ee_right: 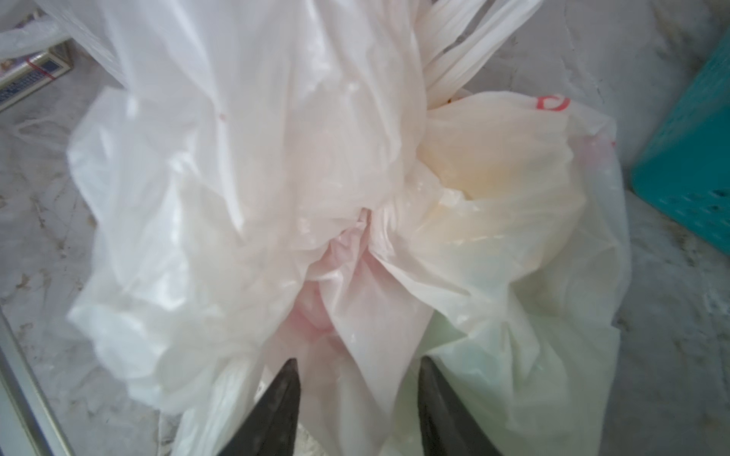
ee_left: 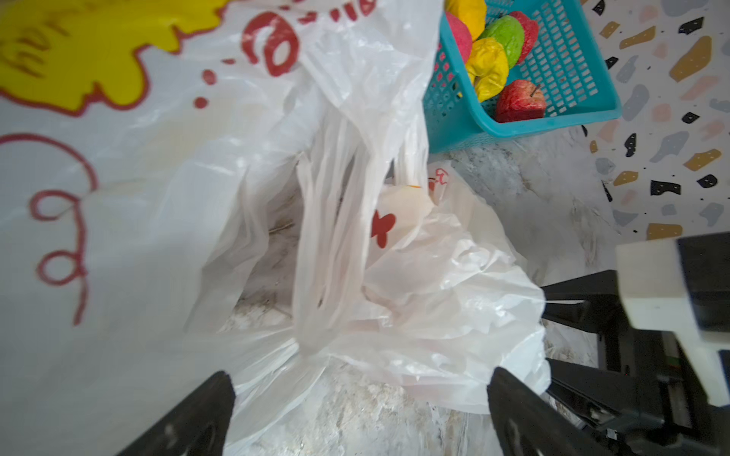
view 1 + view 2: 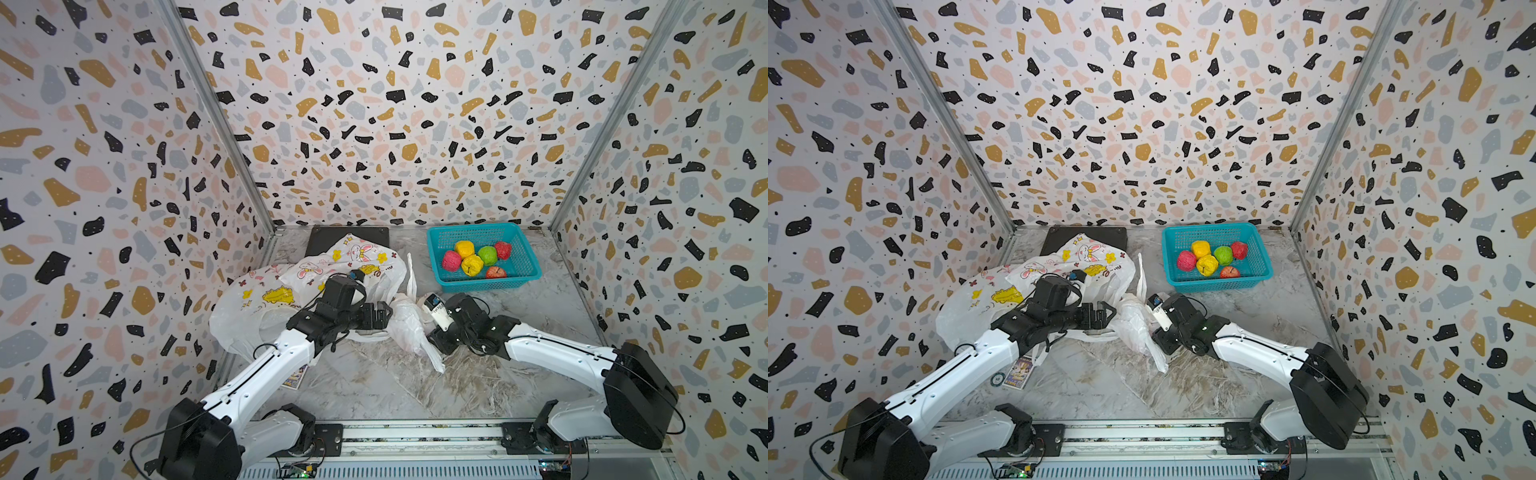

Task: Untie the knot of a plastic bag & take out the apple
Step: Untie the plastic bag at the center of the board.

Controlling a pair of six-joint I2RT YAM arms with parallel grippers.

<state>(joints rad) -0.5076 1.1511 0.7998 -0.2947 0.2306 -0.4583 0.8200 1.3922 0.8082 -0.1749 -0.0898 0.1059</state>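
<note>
Nearest me is the rail [image 3: 415, 434] that carries both arm bases, and beyond it the marbled worktop [image 3: 386, 386]. The small white bag [image 3: 409, 326] lies crumpled mid-worktop, between my two claws.

My left claw [image 2: 361, 377] stands wide open. Its fingers [image 2: 189, 418] sit on either side of the bag's gathered handles without closing on them, and it holds nothing. My right claw [image 1: 357, 365] is roughly half closed with a fold of the bag between its fingers. I cannot tell whether it is actually pinching that fold. Just ahead of it the plastic puckers into the knot [image 1: 371, 223], which is not undone. I cannot make out the apple inside; only a pink blush and a yellowish patch show through the plastic.

As for writing, the larger printed bags [image 3: 357, 255] heaped behind my left arm carry cartoon rabbits, yellow flowers and a yellow splash with scrawled lettering. In the left wrist view that lettering is cut off and blurred, and the red characters [image 2: 272, 43] beside it are unreadable too. A red mark on the small bag is only partly in view. A purple-and-yellow pack [image 3: 1022, 371] lies under my left forearm, its print too small to read.

At the right rear a teal basket [image 3: 490, 286] holds six coloured fruit [image 3: 473, 262]. It is near the bag but not touching it.
</note>
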